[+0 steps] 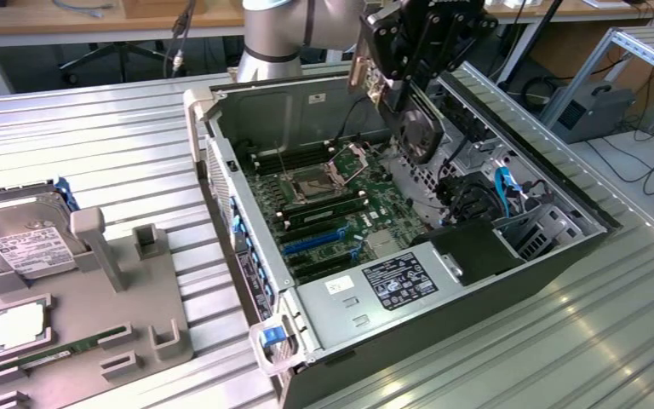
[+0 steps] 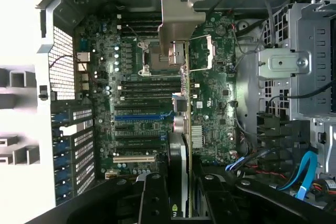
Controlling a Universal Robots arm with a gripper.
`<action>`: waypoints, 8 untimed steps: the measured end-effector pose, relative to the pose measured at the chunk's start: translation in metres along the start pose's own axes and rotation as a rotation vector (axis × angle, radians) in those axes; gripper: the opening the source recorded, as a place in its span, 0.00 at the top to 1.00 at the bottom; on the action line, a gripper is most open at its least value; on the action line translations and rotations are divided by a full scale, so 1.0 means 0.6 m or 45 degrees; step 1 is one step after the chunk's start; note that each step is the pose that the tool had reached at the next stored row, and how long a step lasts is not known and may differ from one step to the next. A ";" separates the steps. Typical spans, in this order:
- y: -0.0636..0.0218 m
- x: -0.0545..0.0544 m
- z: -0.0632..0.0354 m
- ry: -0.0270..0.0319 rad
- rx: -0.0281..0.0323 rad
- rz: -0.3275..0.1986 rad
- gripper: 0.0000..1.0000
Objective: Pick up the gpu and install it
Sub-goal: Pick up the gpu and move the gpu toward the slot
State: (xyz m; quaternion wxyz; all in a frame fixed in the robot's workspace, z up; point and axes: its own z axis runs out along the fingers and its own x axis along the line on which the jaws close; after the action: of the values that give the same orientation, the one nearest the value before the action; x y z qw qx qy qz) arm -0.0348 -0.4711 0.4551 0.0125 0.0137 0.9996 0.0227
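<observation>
Our gripper (image 1: pixel 402 95) hangs above the open computer case (image 1: pixel 577 243), over the end of the case where the processor socket (image 1: pixel 304 182) sits. Its jaws are pinching the graphics card (image 1: pixel 418 132), which hangs in the air on edge, its dark round fan face turned away from the drive-bay side of the case. The card is clear of the motherboard (image 1: pixel 339 223) and not seated in any slot.

From the wrist we look straight down the card (image 2: pixel 182 150) into the case. One black finger (image 2: pixel 153 195) stands on each side of it, and the gripper (image 2: pixel 182 190) clamps it near its upper edge. The card's silver bracket (image 2: pixel 178 17) points at the far wall of the case, above the socket (image 2: pixel 157 56). The long expansion slots (image 2: pixel 137 116) lie inside the case to one side of the card's edge.

Outside the case, on the exterior view's left, we see a grey holder (image 1: pixel 100 328) on the ribbed metal table (image 1: pixel 100 145). It carries a hard drive (image 1: pixel 20 240) and a slim green memory stick (image 1: pixel 60 349). Blue cables (image 1: pixel 507 189) lie in the case's drive-bay side.
</observation>
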 end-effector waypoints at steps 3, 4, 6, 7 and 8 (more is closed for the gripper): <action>0.000 -0.013 0.000 0.0000 0.0000 0.000 0.73; 0.000 -0.018 0.000 0.0000 0.0000 0.000 0.73; 0.001 -0.030 0.001 0.0000 0.0001 0.000 0.73; 0.001 -0.035 0.001 0.0000 0.0000 0.000 0.73; 0.001 -0.040 0.001 0.0000 0.0000 0.000 0.73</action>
State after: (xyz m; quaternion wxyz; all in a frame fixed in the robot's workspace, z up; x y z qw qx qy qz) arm -0.0106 -0.4710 0.4551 0.0125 0.0137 0.9996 0.0226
